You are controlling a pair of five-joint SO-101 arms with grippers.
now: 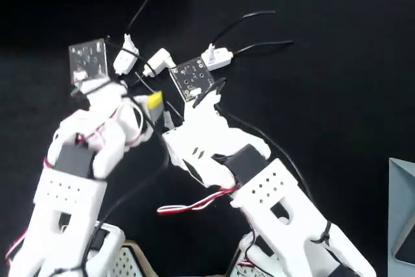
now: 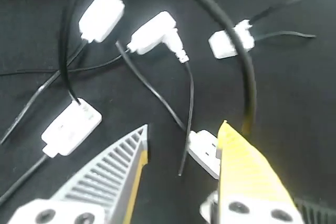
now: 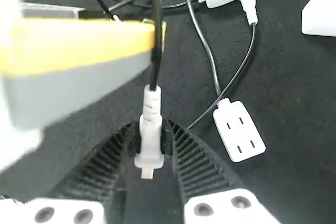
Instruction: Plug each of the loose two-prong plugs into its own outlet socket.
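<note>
In the high view, the left arm (image 1: pixel 78 160) and right arm (image 1: pixel 259 180) are standing side by side, both pointing at the far middle of the black table (image 1: pixel 350 95). There, three white pieces (image 1: pixel 159 61) are lying in a row among black cords (image 1: pixel 259 47), and a dark square board (image 1: pixel 192 77) on the right arm's wrist shows in front of them, its markings too small to read. In the left wrist view, the left gripper (image 2: pixel 181 148) is holding its grey and yellow fingers (image 2: pixel 247 177) well apart, gripping nothing, with a white socket (image 2: pixel 202 149) lying just beside the yellow one. In the right wrist view, the right gripper (image 3: pixel 151 148) is clamping its black fingers on a white plug (image 3: pixel 149 135), whose black cord is running away from it. The socket is lying near it, slots facing up, apart from the plug.
</note>
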